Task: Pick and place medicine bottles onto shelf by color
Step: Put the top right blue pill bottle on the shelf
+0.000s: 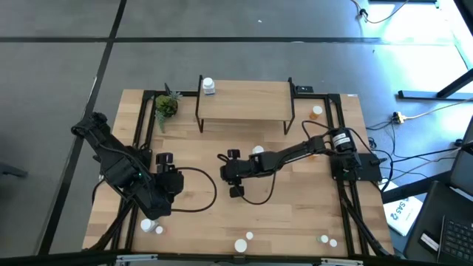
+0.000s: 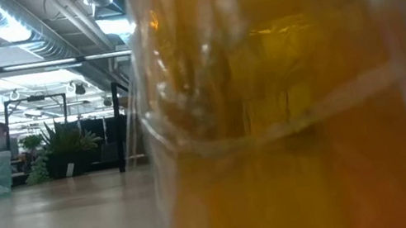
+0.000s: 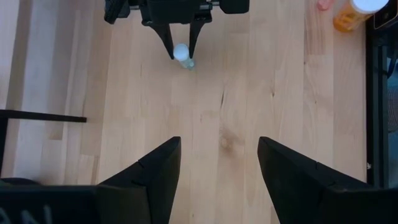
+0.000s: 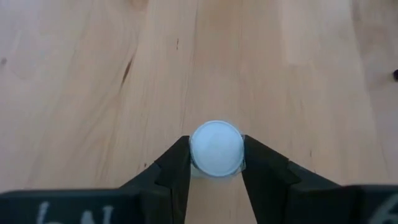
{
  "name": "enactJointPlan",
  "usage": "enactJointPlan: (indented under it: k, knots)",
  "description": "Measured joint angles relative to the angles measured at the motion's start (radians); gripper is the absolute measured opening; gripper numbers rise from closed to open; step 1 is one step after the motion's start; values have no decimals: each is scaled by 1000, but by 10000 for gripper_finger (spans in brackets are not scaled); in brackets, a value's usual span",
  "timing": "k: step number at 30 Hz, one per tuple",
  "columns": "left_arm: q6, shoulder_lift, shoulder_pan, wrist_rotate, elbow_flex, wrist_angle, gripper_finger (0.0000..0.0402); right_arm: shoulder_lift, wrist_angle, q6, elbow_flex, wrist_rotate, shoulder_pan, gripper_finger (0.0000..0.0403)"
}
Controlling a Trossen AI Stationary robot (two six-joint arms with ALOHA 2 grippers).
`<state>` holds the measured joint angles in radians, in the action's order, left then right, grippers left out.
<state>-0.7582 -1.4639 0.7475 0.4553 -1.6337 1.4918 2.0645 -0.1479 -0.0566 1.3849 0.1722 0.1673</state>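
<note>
the bottle (image 4: pixel 216 148) the right gripper (image 4: pixel 215 163) has hold of is a tiny round one with a white cap; seen from above, the cap fills the gap between the two dark fingers (image 4: pixel 176 163), which press against it on both sides. in the left wrist view the same bottle (image 3: pixel 181 53) shows a pale greenish body below the cap, tilted just above the light-wood table (image 1: pixel 295 214), pinched between the right arm's fingers. it is held over the middle of the table, in front of the shelf (image 1: pixel 244 99).

the right arm reaches from its base at the table's right side across toward the centre, stretched low, its gripper (image 1: pixel 225 174) pointing down at the tabletop.

the left gripper (image 3: pixel 219 163) hovers over bare wood with its fingers spread apart and nothing between them; the left arm sits folded at the table's left side, gripper (image 1: pixel 164 159) well apart from the bottle.

one white bottle (image 1: pixel 208 86) already stands on the shelf's left end. an orange bottle (image 1: pixel 316 112) lies to the right of the shelf. a few more white-capped bottles (image 1: pixel 241 244) are scattered along the table's near edge. a small plant (image 1: pixel 166 106) sits just left of the shelf. the low view is blocked by an amber, translucent thing (image 2: pixel 303 113) right at the lens.
</note>
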Motion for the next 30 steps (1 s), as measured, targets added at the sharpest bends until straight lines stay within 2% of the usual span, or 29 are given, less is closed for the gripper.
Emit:
enactJointPlan:
  k: [5, 12, 15, 19, 22, 30]
  knots:
    - [-2, 0, 0, 12, 0, 0, 207, -47, -11, 0, 1, -8, 0, 128]
    - [-2, 0, 0, 87, 0, -1, 207, -127, -41, 23, 1, 2, 0, 129]
    - [-2, 0, 0, 119, 0, -1, 207, -170, -63, 50, 1, 51, 0, 129]
    - [-2, 0, 0, 134, 0, 0, 207, -231, -80, 106, 1, 170, 0, 129]
    - [-1, 0, 0, 138, 0, 0, 207, -274, -121, 134, 8, 184, -14, 129]
    - [-1, 0, 0, 160, 0, 0, 207, -282, -414, 184, 234, 185, -81, 129]
